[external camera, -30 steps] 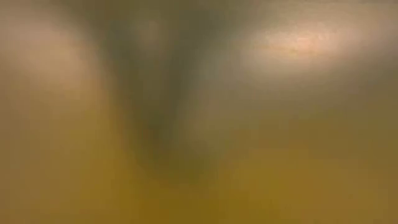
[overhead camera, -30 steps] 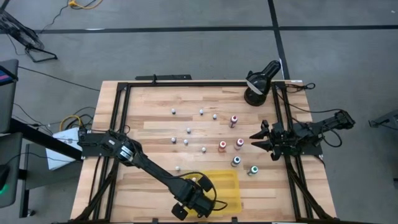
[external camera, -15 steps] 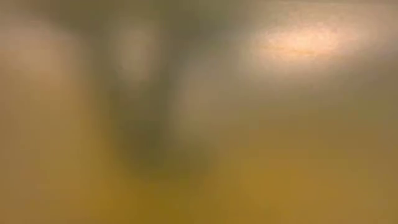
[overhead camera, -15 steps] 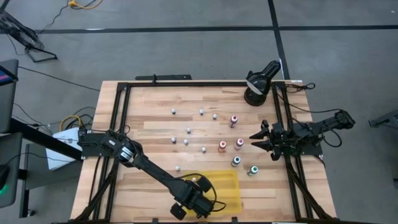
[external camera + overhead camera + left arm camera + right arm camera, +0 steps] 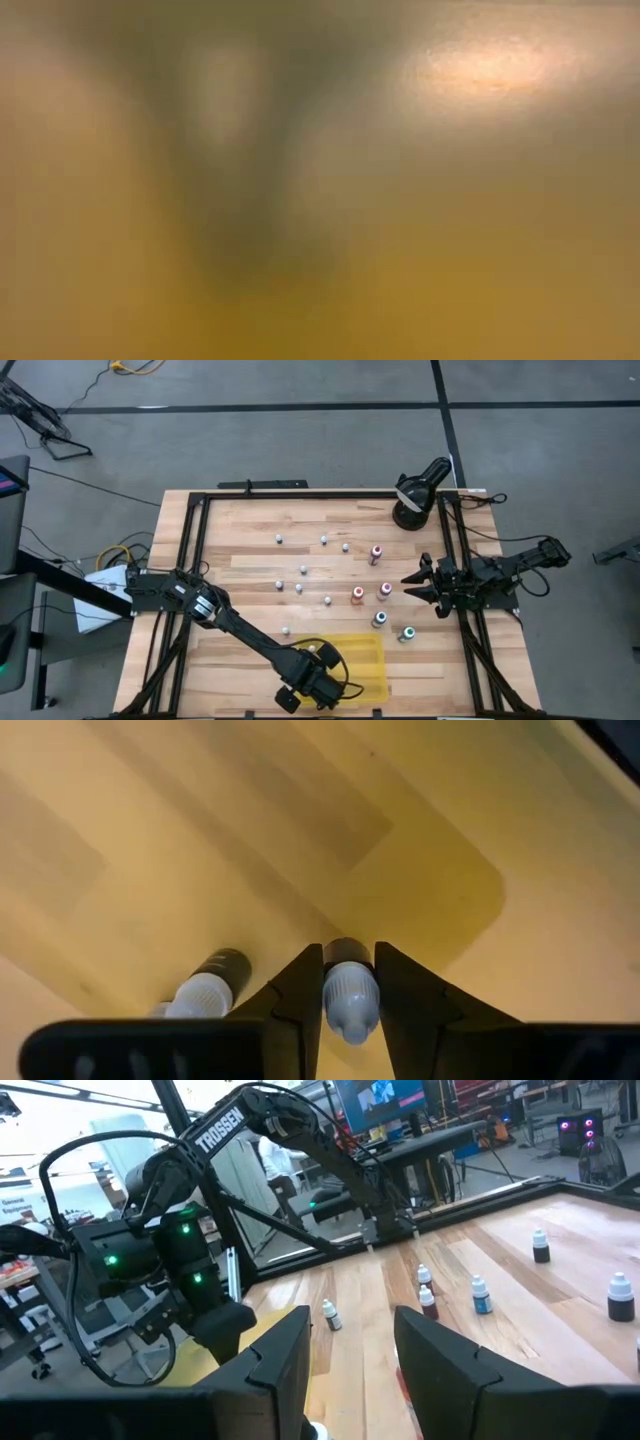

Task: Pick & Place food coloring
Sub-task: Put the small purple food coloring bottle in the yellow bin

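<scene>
At the lower centre of the high view, left gripper (image 5: 322,660) over the near-left part of a flat yellow tray (image 5: 368,660) on the wooden bench (image 5: 240,540). Clamped between its two dark fingers (image 5: 295,995), seen in the left wrist view: one tiny food coloring bottle (image 5: 349,988) with a white cap, held over the yellow surface. Just beside it, to the lower left of that frame, a second white-capped bottle (image 5: 207,988) standing on the tray. Across the middle and right of the bench, more small bottles (image 5: 357,594) standing apart, some with red, pink or teal caps. At the right edge of the bench, right gripper (image 5: 409,584) hanging near those bottles, fingers (image 5: 285,1355) apart, nothing between them. Low view: only a brown and yellow blur.
</scene>
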Motion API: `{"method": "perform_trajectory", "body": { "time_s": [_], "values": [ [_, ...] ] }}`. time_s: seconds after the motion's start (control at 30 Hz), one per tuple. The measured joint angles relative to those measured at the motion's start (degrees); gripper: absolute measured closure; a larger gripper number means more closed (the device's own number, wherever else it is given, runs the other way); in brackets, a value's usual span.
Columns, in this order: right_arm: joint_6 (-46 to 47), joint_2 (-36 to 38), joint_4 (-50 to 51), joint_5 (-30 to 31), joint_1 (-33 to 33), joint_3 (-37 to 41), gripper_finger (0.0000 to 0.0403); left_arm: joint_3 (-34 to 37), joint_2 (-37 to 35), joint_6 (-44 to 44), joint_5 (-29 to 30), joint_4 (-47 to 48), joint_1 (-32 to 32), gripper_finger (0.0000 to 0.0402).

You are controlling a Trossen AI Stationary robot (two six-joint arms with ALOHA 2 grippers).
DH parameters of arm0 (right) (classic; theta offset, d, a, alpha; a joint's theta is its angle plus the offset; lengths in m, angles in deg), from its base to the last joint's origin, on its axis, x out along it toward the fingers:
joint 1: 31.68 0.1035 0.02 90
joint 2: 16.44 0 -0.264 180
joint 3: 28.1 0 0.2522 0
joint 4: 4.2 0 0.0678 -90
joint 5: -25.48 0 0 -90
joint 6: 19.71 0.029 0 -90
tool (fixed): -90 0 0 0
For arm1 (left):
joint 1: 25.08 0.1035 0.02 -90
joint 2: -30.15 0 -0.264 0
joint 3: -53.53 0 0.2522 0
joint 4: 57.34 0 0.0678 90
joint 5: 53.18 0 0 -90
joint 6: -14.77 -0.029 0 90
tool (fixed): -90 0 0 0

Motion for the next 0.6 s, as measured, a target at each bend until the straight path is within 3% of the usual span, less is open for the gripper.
{"method": "perform_trajectory", "body": {
  "time_s": [0.6],
  "values": [
    [0.00,0.00,0.00,0.00,-0.01,0.01,0.0266,0.02,0.00,1.97,0.50,0.00,0.00,0.0307]
  ]
}}
